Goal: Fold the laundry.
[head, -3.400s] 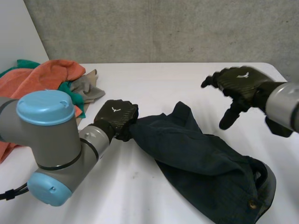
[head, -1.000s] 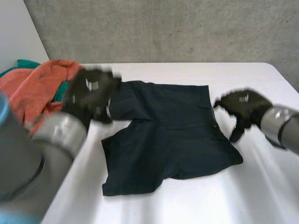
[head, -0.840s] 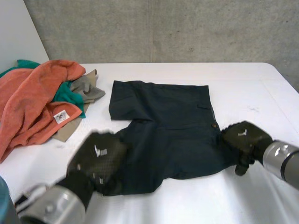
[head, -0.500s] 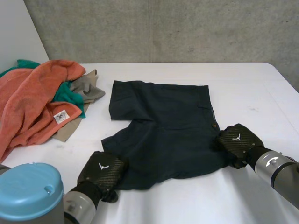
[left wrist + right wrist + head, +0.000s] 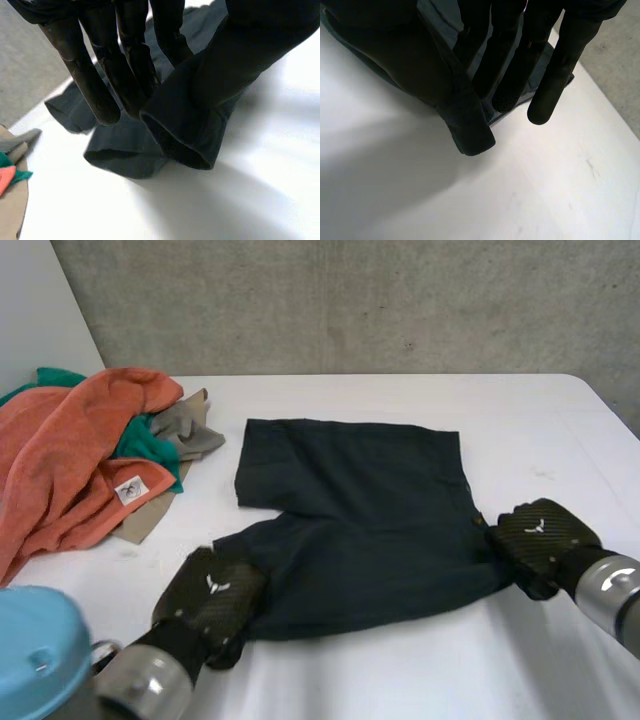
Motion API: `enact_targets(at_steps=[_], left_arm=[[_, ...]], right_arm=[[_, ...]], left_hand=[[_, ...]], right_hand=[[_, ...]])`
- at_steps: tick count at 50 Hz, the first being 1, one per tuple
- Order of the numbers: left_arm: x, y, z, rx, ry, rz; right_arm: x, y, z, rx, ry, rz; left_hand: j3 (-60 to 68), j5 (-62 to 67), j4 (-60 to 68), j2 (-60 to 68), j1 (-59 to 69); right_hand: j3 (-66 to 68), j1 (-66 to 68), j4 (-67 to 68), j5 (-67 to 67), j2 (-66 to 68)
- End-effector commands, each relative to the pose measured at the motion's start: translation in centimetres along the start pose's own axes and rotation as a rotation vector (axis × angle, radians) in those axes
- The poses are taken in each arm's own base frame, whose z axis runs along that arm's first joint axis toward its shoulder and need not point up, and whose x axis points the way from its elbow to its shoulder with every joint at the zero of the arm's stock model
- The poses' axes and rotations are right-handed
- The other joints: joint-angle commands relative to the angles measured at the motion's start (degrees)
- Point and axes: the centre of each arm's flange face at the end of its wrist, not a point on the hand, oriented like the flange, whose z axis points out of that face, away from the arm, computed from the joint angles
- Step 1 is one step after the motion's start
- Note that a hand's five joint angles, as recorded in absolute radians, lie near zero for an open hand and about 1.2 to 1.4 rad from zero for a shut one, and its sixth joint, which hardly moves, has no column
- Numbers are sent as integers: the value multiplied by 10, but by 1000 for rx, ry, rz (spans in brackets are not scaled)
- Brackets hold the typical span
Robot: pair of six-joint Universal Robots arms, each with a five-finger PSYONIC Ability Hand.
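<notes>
A heap of laundry crowds the tabletop's (image 5: 400, 680) far left: a nubby orange towel (image 5: 70, 460) over a teal cloth (image 5: 140, 445) and a limp beige cloth (image 5: 190, 430), all just clear of the shorts (image 5: 360, 520) and well apart from the right arm. A rough concrete wall (image 5: 350, 300) runs behind. The dark, smooth-woven shorts lie spread flat at the middle, legs to the left, waistband to the right. The left robot hand (image 5: 210, 595) grasps the near leg's hem, the doubled edge pinched between its thumb and glossy black fingers (image 5: 95, 75). The right robot hand (image 5: 540, 540) grips the waistband's near corner just beside a small button (image 5: 476, 519), with the thick band clamped between thumb and fingers (image 5: 565, 65).
</notes>
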Motion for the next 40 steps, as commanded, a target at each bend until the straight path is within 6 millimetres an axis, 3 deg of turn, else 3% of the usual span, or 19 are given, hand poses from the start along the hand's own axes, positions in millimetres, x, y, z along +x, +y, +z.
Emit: enact_targets(at_steps=[1,3,6,8,12,15,16,17,20,21,27,28,29,31,32,35,36,40], left_arm=[[5,-4,-61,-174,133,56],[10,-4,-77,-216,187,78],[17,-6,-83,-219,226,99],[17,-9,-79,-203,223,101],[18,-18,-50,-132,186,91],[3,-31,-6,-60,89,41],[-4,-34,6,-42,57,28],[-17,-41,28,-3,0,18],[-33,-50,63,62,-71,35],[-40,-58,84,115,-108,62],[-54,-79,150,255,-209,156],[-57,-82,158,270,-222,164],[-69,-84,175,288,-261,178],[-79,-82,193,294,-291,184],[-87,-75,211,293,-311,181],[-90,-72,241,317,-331,184],[-91,-70,247,321,-336,185],[-92,-64,273,347,-352,184]], right_arm=[[3,-8,-56,-146,-73,-79],[1,-8,-65,-179,-103,-96],[-3,-9,-78,-219,-160,-104],[0,-8,-79,-228,-164,-105],[6,-9,-69,-181,-124,-115],[15,-7,-51,-150,-82,-99],[25,-5,-35,-135,-48,-68],[30,-4,-28,-128,-32,-45],[44,-10,-2,-70,24,30],[45,-13,3,-53,32,41],[49,-33,46,50,118,30],[50,-35,61,64,152,12],[50,-37,69,75,170,4],[51,-40,83,91,206,-12],[53,-42,97,109,237,-21],[52,-41,120,128,263,-37],[51,-41,136,154,276,-47],[54,-43,167,229,329,-52]], left_hand=[[119,127,115,116,151],[119,127,115,116,151],[119,127,115,116,151],[119,127,115,116,151],[119,127,115,116,151],[119,127,115,116,151],[119,127,115,116,151],[119,127,115,116,151],[119,127,115,116,151],[119,127,115,116,151],[119,127,115,116,151],[119,127,115,116,151],[119,127,115,116,151],[119,127,115,116,151],[119,127,115,116,151],[119,127,115,116,151],[119,127,115,116,151],[119,127,115,116,151]], right_hand=[[121,191,115,133,137],[121,191,115,133,137],[121,191,115,133,137],[121,191,115,133,137],[121,191,115,133,137],[121,191,115,133,137],[121,191,115,133,137],[121,191,115,133,137],[121,191,115,133,137],[121,191,115,133,137],[121,191,115,133,137],[121,191,115,133,137],[121,191,115,133,137],[121,191,115,133,137],[121,191,115,133,137],[121,191,115,133,137],[121,191,115,133,137],[121,191,115,133,137]])
